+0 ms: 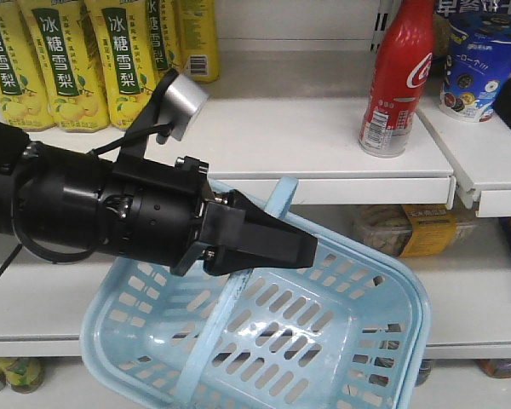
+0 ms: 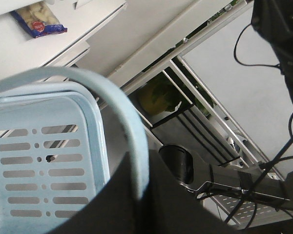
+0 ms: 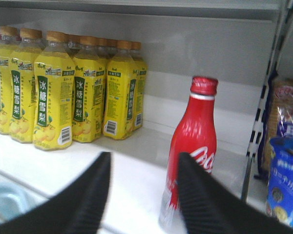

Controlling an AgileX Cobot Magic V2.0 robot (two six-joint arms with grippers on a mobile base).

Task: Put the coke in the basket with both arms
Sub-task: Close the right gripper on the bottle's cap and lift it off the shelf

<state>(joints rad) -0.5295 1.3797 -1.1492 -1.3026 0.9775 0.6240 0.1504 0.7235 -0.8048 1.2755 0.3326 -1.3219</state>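
Observation:
The coke [image 1: 396, 85] is a slim red bottle-shaped can with white script, upright on the white shelf at the upper right. In the right wrist view the coke [image 3: 195, 136] stands just beyond my right gripper [image 3: 144, 157], partly behind the right-hand finger [image 3: 200, 195]. That gripper is open with nothing between its fingers. My left gripper [image 1: 302, 247] reaches in from the left and is shut on the swing handle [image 1: 277, 200] of the light blue basket [image 1: 409, 290], which hangs tilted below the shelf. In the left wrist view the handle [image 2: 112, 92] runs down between the dark fingers beside the basket wall [image 2: 44, 161].
Yellow pear-drink bottles [image 1: 60, 60] line the shelf's left side, also seen as bottles [image 3: 53, 97] left of the coke. A blue snack cup [image 1: 481, 68] stands right of the coke on a neighbouring shelf. Packaged food [image 1: 409, 230] lies on the lower shelf behind the basket.

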